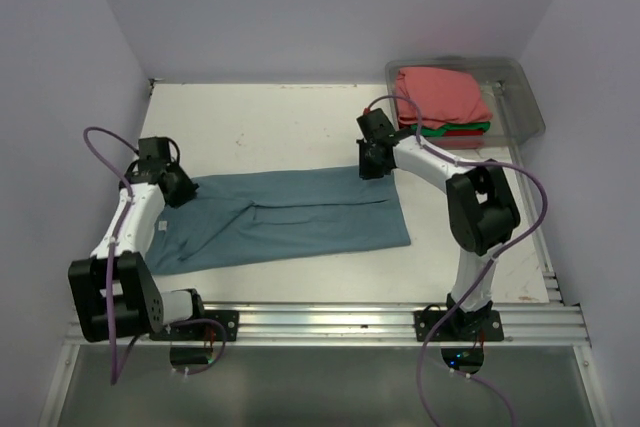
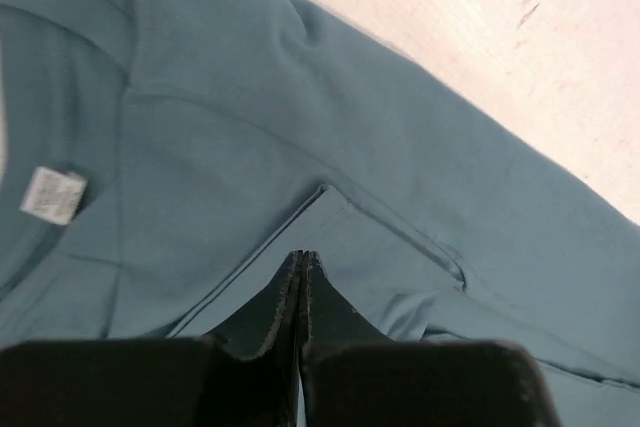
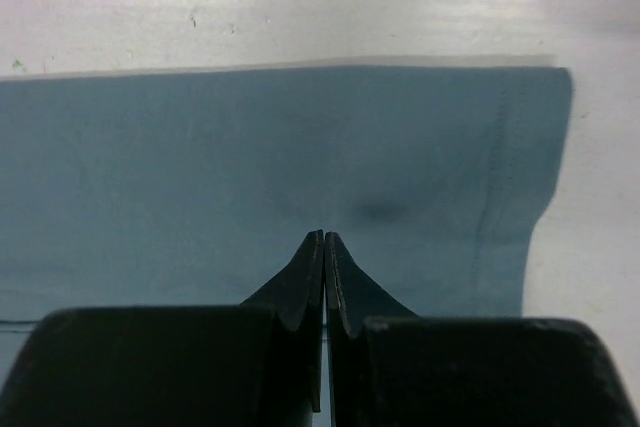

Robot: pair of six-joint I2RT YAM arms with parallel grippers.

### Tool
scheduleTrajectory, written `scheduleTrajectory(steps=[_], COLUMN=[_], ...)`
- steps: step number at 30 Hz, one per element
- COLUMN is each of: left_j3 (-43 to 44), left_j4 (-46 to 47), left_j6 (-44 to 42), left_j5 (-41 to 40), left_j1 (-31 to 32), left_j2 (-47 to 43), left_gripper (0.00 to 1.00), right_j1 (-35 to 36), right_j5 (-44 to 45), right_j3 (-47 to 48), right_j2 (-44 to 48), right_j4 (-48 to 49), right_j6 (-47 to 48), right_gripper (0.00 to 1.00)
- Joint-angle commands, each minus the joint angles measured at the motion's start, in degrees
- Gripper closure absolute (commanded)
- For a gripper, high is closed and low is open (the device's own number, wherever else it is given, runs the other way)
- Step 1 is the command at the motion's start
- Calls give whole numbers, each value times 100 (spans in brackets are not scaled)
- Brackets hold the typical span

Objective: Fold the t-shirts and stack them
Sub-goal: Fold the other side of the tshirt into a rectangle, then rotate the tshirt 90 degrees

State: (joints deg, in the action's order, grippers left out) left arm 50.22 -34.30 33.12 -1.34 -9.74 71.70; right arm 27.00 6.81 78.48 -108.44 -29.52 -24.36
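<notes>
A slate-blue t-shirt (image 1: 290,217) lies flat on the white table, folded lengthwise into a long strip. My left gripper (image 1: 185,192) is shut and hovers over its left, collar end. In the left wrist view the closed tips (image 2: 303,257) sit above the shirt (image 2: 300,107) near a folded sleeve, with the white neck label (image 2: 52,194) to the left. My right gripper (image 1: 368,169) is shut over the shirt's far right edge. In the right wrist view its tips (image 3: 324,237) sit above flat fabric (image 3: 250,157) near the hem. Nothing shows between either pair of jaws.
A clear plastic bin (image 1: 520,97) at the back right holds a stack of folded shirts: salmon-pink (image 1: 440,95) on top, green (image 1: 455,128) and red (image 1: 472,136) below. Lilac walls close in the left, back and right sides.
</notes>
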Motion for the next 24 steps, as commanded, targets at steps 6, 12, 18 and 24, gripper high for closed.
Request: scheduleTrajectory(steps=[6, 12, 18, 24], left_j3=[-469, -495, -206, 601], left_j4=[882, 996, 1031, 1022], left_j6=[388, 502, 634, 643], left_j5=[161, 152, 161, 152], left_j1=[165, 174, 191, 192], left_j2=[730, 1345, 1995, 2839], left_gripper=[100, 100, 100, 100], right_j1=[226, 341, 393, 525], right_j5=[-593, -479, -417, -408], right_j3=[-165, -464, -921, -1352], right_j2=[-36, -28, 25, 86], right_j4=[306, 333, 394, 438], right_j6=[-122, -60, -43, -51], right_gripper=[100, 100, 100, 100])
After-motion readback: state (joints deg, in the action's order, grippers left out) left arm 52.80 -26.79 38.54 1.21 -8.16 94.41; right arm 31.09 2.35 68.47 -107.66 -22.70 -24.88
